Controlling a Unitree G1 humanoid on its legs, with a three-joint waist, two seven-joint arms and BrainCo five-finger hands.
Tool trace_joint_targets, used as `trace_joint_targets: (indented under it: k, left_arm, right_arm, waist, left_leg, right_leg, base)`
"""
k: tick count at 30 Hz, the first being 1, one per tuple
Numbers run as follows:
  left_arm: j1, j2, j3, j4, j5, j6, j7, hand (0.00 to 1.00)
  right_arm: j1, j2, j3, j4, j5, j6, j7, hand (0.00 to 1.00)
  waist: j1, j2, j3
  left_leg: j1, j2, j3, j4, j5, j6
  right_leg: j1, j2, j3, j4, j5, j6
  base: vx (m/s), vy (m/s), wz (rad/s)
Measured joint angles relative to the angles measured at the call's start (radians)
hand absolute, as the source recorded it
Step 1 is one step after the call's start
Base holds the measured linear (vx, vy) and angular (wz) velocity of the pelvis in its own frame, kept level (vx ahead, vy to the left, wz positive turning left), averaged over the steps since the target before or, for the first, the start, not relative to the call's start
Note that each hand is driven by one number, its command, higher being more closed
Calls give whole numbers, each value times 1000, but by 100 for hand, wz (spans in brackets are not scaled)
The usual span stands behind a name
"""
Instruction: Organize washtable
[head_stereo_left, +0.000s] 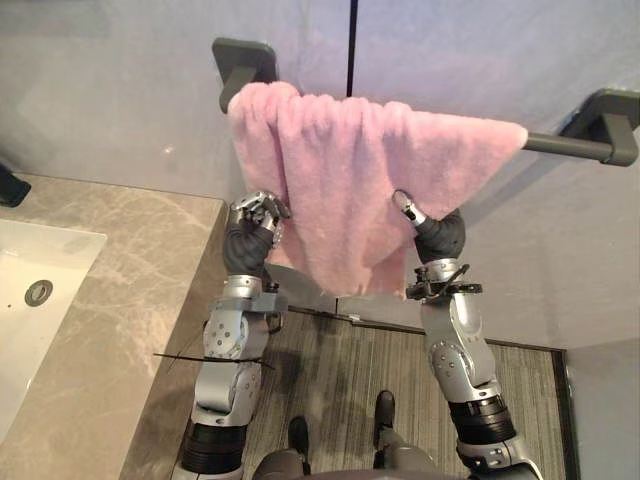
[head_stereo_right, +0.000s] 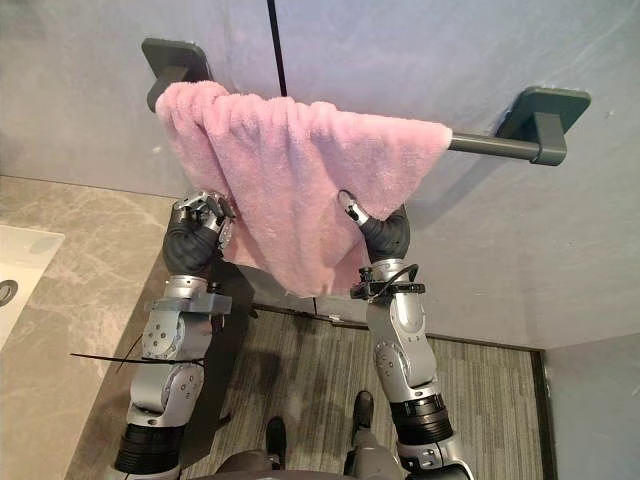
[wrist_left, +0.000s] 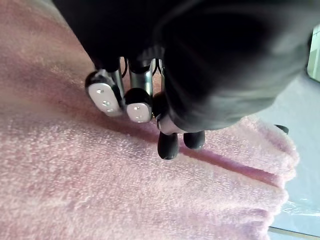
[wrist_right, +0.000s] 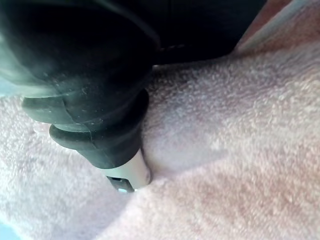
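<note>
A pink towel (head_stereo_left: 350, 190) hangs over a dark grey wall bar (head_stereo_left: 570, 145), bunched toward the bar's left end. My left hand (head_stereo_left: 256, 215) is raised at the towel's lower left edge. Its fingers (wrist_left: 137, 105) are curled, with the dark tips pressed into a crease of the cloth. My right hand (head_stereo_left: 408, 209) is up at the towel's lower right part. Its thumb lies on the front of the cloth and the rest sits behind it. In the right wrist view a silver finger (wrist_right: 127, 175) sinks into a fold of the towel (wrist_right: 240, 150).
A marble counter (head_stereo_left: 130, 290) with a white sink (head_stereo_left: 30, 290) runs along the left. The right stretch of the bar is bare. Striped grey floor (head_stereo_left: 360, 380) lies below, between counter and wall.
</note>
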Motion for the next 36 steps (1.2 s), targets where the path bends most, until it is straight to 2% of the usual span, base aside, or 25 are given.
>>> trace_joint_targets:
  k: [4, 15, 20, 29, 30, 34, 36]
  left_arm:
    - [0, -2, 7, -15, 3, 0, 8, 100]
    - [-1, -18, 117, -20, 93, -7, 52, 100]
    - [0, -36, 135, -20, 104, -19, 71, 100]
    - [3, -43, 180, -20, 132, -25, 72, 100]
    - [3, -44, 181, -20, 132, -25, 71, 0]
    - [8, -53, 180, -13, 128, -25, 59, 0]
    - [30, -41, 166, 10, 99, -22, 10, 0]
  right_arm:
    - [47, 1, -41, -27, 0, 0, 3, 100]
    - [115, 2, -149, -60, -48, 0, -2, 100]
    - [134, 1, -200, -59, -51, 0, -7, 100]
    - [148, 5, -224, -59, -87, 0, -21, 100]
    - [148, 8, -224, -55, -87, 0, -21, 100]
    - [148, 20, -224, -37, -86, -1, -19, 100]
    - [148, 30, -223, -22, -86, -2, -14, 100]
  waist:
    - [15, 3, 1]
    - [15, 8, 1]
    - [15, 13, -2]
    - [16, 25, -13]
    - [15, 28, -16]
    - [15, 29, -19]
    - [15, 29, -22]
  left_leg:
    - [5, 0, 2, 3, 0, 0]
    - [47, 2, 11, 3, -1, -1]
    - [65, 2, 21, -1, -1, -1]
    - [87, 4, 25, -9, -1, -1]
    - [89, 4, 25, -10, -1, -1]
    - [97, 5, 26, -15, -1, -1]
    - [98, 5, 26, -18, -1, -1]
  right_leg:
    - [6, 0, 1, 0, 0, 0]
    - [46, 3, 11, 0, 0, -1]
    - [54, 5, 22, 0, 1, -1]
    - [71, 9, 24, 0, 1, -2]
    - [71, 9, 23, 0, 1, -2]
    - [77, 10, 23, 0, 1, -2]
    - [84, 10, 22, -1, 1, -2]
  base:
    - [0, 0, 0]
    - [-10, -5, -1]
    - [6, -11, -6]
    - [0, -2, 0]
    - [0, 0, 0]
    - [0, 0, 0]
    - [0, 0, 0]
